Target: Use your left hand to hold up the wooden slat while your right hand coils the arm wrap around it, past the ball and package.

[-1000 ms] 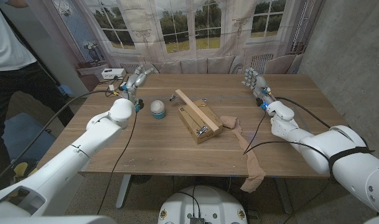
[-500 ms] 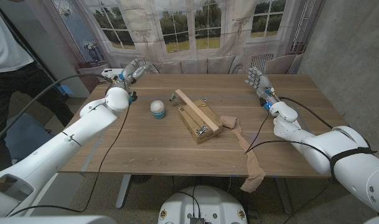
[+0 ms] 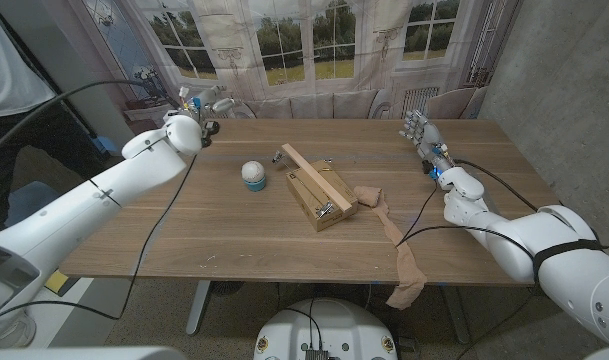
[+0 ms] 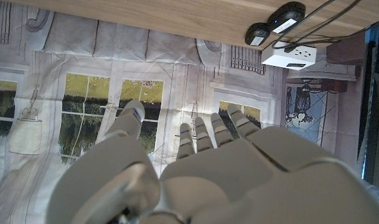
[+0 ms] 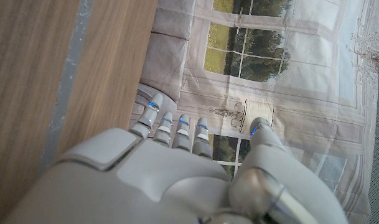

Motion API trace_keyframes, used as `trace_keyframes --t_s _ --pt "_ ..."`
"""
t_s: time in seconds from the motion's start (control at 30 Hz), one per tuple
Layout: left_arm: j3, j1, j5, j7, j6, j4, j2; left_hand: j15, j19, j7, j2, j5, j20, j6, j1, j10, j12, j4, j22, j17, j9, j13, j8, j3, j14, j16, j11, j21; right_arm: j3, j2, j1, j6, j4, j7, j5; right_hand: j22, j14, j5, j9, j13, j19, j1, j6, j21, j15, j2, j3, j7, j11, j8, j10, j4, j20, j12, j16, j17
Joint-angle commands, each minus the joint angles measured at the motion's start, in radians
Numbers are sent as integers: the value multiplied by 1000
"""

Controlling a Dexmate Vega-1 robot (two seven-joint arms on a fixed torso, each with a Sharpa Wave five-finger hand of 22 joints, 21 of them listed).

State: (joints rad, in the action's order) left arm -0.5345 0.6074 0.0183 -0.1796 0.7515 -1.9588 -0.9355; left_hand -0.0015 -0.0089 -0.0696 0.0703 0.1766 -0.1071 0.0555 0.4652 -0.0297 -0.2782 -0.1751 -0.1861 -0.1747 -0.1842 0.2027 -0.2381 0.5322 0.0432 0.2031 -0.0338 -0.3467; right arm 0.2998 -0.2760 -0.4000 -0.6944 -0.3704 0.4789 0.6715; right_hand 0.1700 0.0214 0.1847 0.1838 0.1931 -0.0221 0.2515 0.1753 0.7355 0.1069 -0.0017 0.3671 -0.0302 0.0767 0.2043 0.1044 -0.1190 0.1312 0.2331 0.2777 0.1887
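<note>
Your left hand (image 3: 206,103), fingers apart and empty, has swung out past the table's far-left corner, away from the wooden slat (image 3: 319,185) lying mid-table beside the arm wrap (image 3: 394,228), while your right hand (image 3: 421,131) waits, likewise released, so nothing is yet held.

Left hand (image 3: 206,103) hovered at the far left corner, fingers (image 4: 205,134) spread, empty; right hand (image 3: 424,134) far right, likewise empty.

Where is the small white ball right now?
In the head view, the small white ball sits on the wooden table, left of centre, just left of the wooden slat.
</note>
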Motion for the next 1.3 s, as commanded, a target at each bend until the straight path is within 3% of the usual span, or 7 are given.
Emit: trace_keyframes --t_s 0.03,0.27,0.33,0.4,0.77,0.93,1.3 --pt "-126 -204 86 261 80 30 -62 -1 0 -7 3 1 -1 0 23 3 4 -2 0 -2 -2 1 8 11 -5 -5 4 5 -26 0 -55 -67 -40 16 24 3 10 -2 5 6 2 7 11 -6 4 2 1 -2 0 6 7 -4 10 3 3 3" --pt "-241 -328 209 432 112 55 -70 -2 2 -10 3 0 -11 -1 38 1 6 -3 0 -2 -2 2 11 13 1 -4 -4 8 -21 -21 -127 -72 -150 -19 36 3 12 -3 5 6 5 5 13 -8 3 4 0 -3 1 5 11 -3 10 3 3 5" --pt "-271 -356 248 476 112 64 -69 -14 6 -25 -4 -1 0 4 53 -6 5 -7 0 -2 -2 2 11 14 7 -4 -22 10 -20 -24 -140 -68 -171 -25 40 3 13 -3 5 6 5 5 14 -10 3 5 -1 -3 2 5 12 -2 10 3 3 5" --pt "-291 -376 281 514 110 71 -67 -22 12 -34 -14 -2 8 8 69 -12 6 -10 1 -2 -2 3 11 13 11 -4 -40 11 -16 -29 -153 -66 -192 -35 40 3 12 -3 5 6 6 4 14 -10 3 5 -2 -3 3 5 13 -2 10 3 3 5" --pt "-394 -465 504 693 71 134 -28 -34 37 -46 -60 4 8 10 140 -25 11 -12 2 -2 -4 4 15 3 18 -8 -56 18 -3 -45 -195 -57 -265 -69 41 3 14 -3 5 7 7 0 16 -16 4 7 -5 -3 4 4 16 0 12 2 2 7" --pt "-412 -478 584 738 14 171 9 -35 47 -60 -93 10 10 -5 154 -21 17 -7 2 -2 -4 5 23 -12 17 -10 -54 21 1 -52 -207 -55 -289 -79 41 4 16 -3 6 7 7 -3 17 -18 5 8 -7 -3 4 3 16 2 12 1 2 8" --pt "-432 -519 698 851 -156 267 101 -42 58 -87 -122 22 24 -15 191 -27 21 -2 1 -2 -5 6 29 -28 7 -14 -85 28 3 -69 -249 -49 -354 -128 39 4 17 -3 6 8 8 -9 19 -23 5 11 -11 -4 2 2 18 5 13 0 2 9"
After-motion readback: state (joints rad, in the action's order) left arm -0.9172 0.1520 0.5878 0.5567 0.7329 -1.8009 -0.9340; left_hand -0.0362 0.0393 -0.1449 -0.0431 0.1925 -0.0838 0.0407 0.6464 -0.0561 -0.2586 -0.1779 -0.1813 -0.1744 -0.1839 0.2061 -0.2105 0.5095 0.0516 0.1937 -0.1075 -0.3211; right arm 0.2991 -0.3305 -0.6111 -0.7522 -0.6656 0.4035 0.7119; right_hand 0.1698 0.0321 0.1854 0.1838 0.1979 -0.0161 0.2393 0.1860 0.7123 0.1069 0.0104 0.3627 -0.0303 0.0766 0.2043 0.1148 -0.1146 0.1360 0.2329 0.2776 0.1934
